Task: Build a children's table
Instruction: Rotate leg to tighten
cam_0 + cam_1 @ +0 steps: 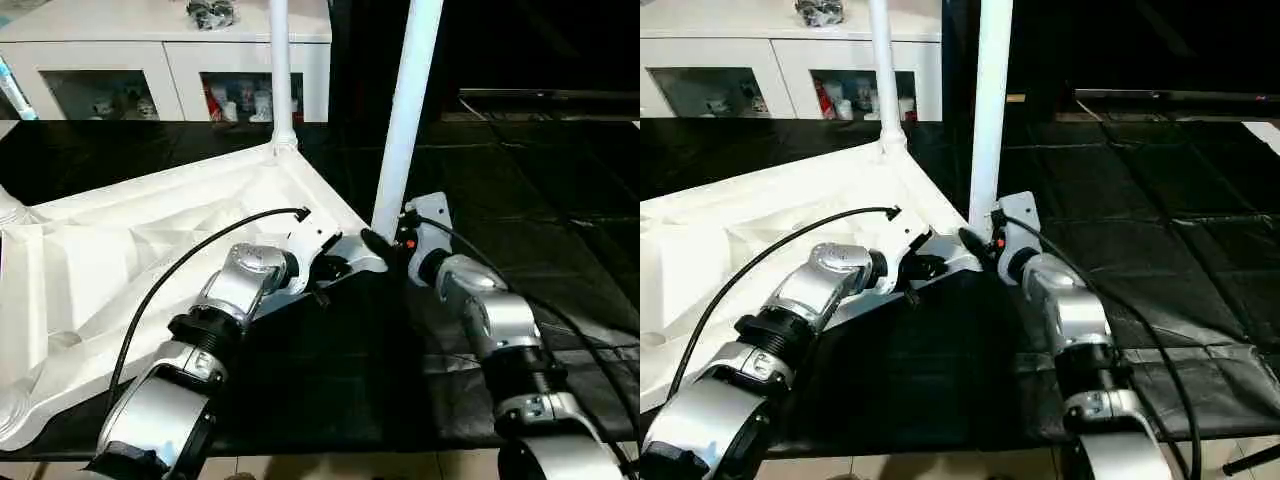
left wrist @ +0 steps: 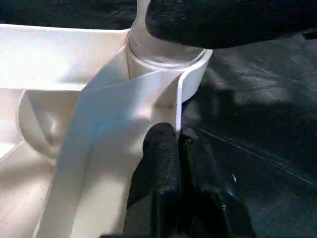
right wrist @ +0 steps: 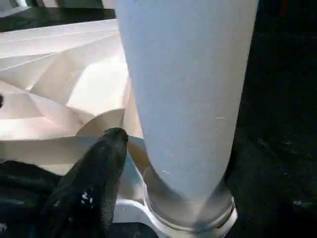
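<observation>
1. Black quilted mat spread across a table; white glass-door cabinet standing behind it against the back of the room.
2. One white tabletop lying underside up on the mat, ribs showing, in front of the cabinet.
3. Two white legs seen upright in tabletop corner sockets: far leg at the corner nearest the cabinet, near leg at the corner nearest the grippers.
4. Two grippers: left gripper pinched together over the tabletop's edge wall beside the near leg's socket; right gripper at the near leg's base, opening, not clamped.
</observation>
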You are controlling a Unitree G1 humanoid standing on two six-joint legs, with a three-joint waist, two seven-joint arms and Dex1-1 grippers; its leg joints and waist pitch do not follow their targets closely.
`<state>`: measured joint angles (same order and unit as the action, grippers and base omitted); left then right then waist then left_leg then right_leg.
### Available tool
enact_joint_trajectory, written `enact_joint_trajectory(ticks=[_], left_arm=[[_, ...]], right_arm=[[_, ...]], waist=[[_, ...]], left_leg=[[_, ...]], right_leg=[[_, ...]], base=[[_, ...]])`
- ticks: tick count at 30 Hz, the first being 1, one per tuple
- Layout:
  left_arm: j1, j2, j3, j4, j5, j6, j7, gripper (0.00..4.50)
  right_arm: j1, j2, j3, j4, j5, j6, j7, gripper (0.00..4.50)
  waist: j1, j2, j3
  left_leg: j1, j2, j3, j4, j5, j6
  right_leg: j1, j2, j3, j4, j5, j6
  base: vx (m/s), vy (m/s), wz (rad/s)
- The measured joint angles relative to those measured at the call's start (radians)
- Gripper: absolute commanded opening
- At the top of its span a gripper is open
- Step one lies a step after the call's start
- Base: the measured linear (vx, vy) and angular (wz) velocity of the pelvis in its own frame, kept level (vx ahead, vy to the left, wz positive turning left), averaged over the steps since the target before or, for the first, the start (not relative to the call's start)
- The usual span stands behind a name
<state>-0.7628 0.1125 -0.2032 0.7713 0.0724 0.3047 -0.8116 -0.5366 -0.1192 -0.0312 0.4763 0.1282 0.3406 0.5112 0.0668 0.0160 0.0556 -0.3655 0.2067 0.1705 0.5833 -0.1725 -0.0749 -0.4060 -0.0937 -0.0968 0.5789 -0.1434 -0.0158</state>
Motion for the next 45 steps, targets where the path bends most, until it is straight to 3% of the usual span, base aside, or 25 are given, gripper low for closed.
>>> enact_joint_trajectory(ticks=[13,21,27,37,45], left_arm=[[0.009,0.101,-0.049,-0.010,-0.001,-0.085,-0.207,0.00],[0.010,0.164,-0.070,-0.024,-0.019,-0.106,-0.335,0.00],[0.023,0.181,-0.071,-0.044,-0.029,-0.112,-0.379,0.00],[0.056,0.210,-0.080,-0.092,-0.041,-0.118,-0.445,0.00],[0.086,0.232,-0.091,-0.146,-0.049,-0.118,-0.496,0.00]], right_arm=[[0.146,-0.223,0.070,-0.105,0.053,0.001,0.367,4.47],[0.162,-0.321,0.060,-0.187,0.104,0.024,0.481,4.47],[0.168,-0.331,0.067,-0.197,0.106,0.026,0.521,4.47],[0.178,-0.367,0.080,-0.233,0.119,0.050,0.567,4.47],[0.192,-0.408,0.099,-0.278,0.160,0.072,0.663,4.47]], waist=[[0.022,0.000,0.000],[0.036,0.001,0.001],[0.048,0.001,0.001],[0.053,0.001,0.001],[0.074,0.001,0.001]], left_leg=[[0.000,0.001,0.000,0.000,0.000,0.000],[-0.001,0.001,0.000,0.000,0.000,0.000],[-0.001,0.001,0.000,0.001,0.000,0.000],[-0.001,0.001,0.000,0.001,0.000,0.000],[-0.001,0.001,0.000,0.001,0.000,0.000]], right_leg=[[-0.001,0.001,0.000,0.000,0.000,0.000],[-0.001,0.001,0.000,0.000,0.000,0.000],[-0.001,0.001,0.000,0.000,0.000,0.000],[-0.001,0.000,0.000,0.001,0.000,0.000],[0.000,0.000,0.000,0.001,0.000,0.000]], base=[[0.000,0.000,0.00],[0.000,0.000,0.00],[0.000,0.000,0.00],[0.000,0.000,0.00],[0.000,0.000,0.00]])
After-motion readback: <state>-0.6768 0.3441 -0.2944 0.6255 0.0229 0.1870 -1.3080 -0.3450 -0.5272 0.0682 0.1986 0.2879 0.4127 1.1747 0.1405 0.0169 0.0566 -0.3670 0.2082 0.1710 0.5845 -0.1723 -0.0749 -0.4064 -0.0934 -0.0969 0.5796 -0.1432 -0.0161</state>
